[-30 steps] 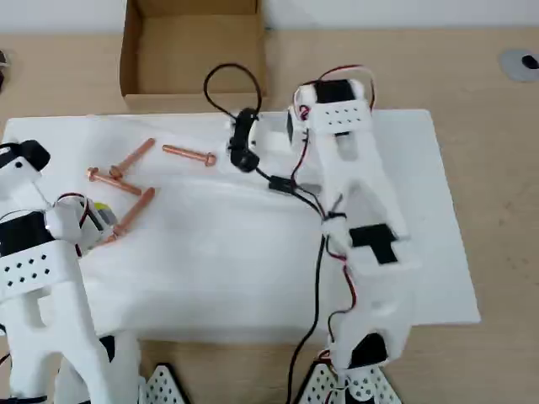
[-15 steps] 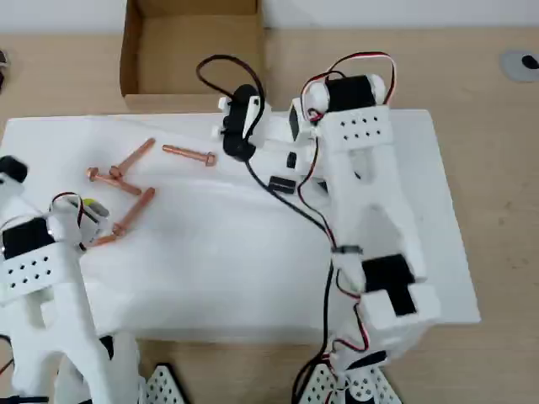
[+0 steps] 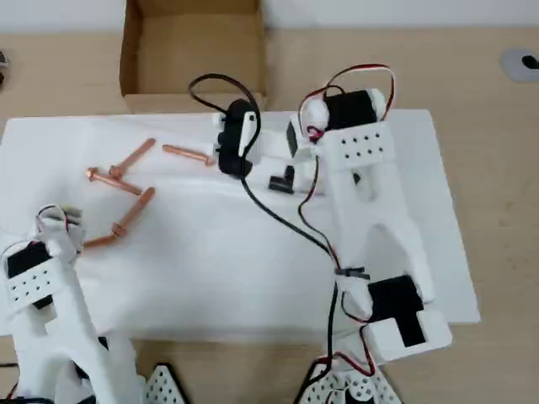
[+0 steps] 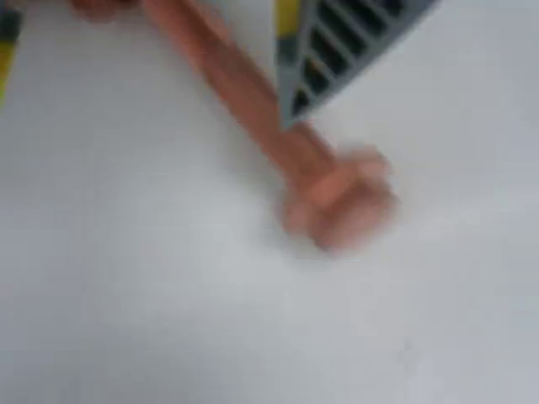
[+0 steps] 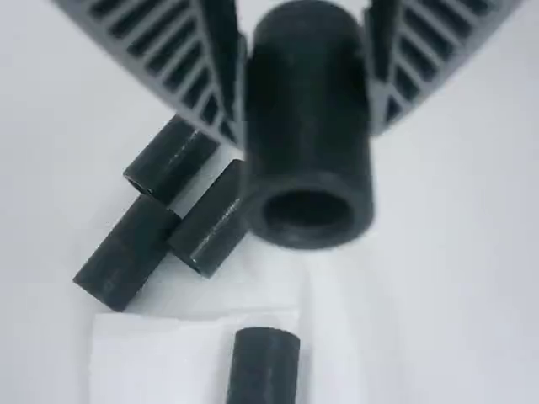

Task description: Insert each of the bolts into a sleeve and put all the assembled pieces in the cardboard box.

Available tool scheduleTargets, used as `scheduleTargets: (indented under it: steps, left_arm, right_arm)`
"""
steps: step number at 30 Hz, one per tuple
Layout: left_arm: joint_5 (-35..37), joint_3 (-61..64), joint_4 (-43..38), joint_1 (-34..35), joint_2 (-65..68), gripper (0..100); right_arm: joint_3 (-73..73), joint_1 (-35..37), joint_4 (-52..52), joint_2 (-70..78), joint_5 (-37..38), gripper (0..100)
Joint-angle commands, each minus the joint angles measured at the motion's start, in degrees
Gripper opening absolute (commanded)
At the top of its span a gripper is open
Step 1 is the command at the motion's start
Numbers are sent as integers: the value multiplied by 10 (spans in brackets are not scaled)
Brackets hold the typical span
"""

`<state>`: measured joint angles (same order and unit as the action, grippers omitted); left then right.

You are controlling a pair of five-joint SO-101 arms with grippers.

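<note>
Black sleeve (image 5: 307, 168) clamped bore-out in your right gripper (image 5: 307, 109), ready for a shank, while your left gripper (image 4: 143, 84) spreads wide over a copper bolt (image 4: 244, 101), ungripped.

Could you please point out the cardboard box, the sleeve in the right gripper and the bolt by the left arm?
cardboard box (image 3: 189, 63), high view, bare floor.
sleeve (image 5: 307, 109), right wrist view, side wall.
bolt (image 4: 337, 192), left wrist view, head.

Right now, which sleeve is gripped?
The sleeve clamped in the right gripper, between its jaws, open bore toward the wrist camera. The other four lie loose on the white sheet, three bunched and one apart.
</note>
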<state>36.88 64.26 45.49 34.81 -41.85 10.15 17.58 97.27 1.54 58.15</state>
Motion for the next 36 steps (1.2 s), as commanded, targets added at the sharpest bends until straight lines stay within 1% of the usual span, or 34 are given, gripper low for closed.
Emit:
scheduleTargets:
  steps: [1,4,6,8,10,14,18,20,23,26,31,33,36]
  left_arm:
    - [48,22,-74,35,-5,236]
    - [77,48,-124,39,-7,233]
    - [95,53,-127,35,-7,233]
    - [97,54,-126,35,-10,236]
    - [97,47,-100,33,-10,237]
    - [106,13,-20,6,-11,237]
    - [169,-76,81,-8,-12,240]
    - [212,-126,127,-17,-11,268]
    - [280,-184,160,-27,-6,325]
    - [317,-207,164,-27,-5,336]
    - [314,-183,161,-7,9,337]
    - [288,-173,161,4,36,338]
    - [286,-152,144,4,93,340]
  right_arm:
    - [0,6,15,-34,-5,12]
    - [-1,6,24,-33,-5,12]
    - [-1,6,31,-33,-5,12]
    - [-1,6,37,-34,-7,12]
    - [-1,6,41,-34,-8,12]
    - [-2,6,48,-34,-11,12]
    - [-2,6,48,-31,-21,12]
    - [-3,6,48,-31,-21,12]
    - [-6,6,48,-30,-25,12]
    - [-24,6,48,-30,-25,12]
    - [-43,6,47,-30,-25,12]
    - [-43,5,47,-30,-25,12]
    - [-43,5,47,-31,-33,12]
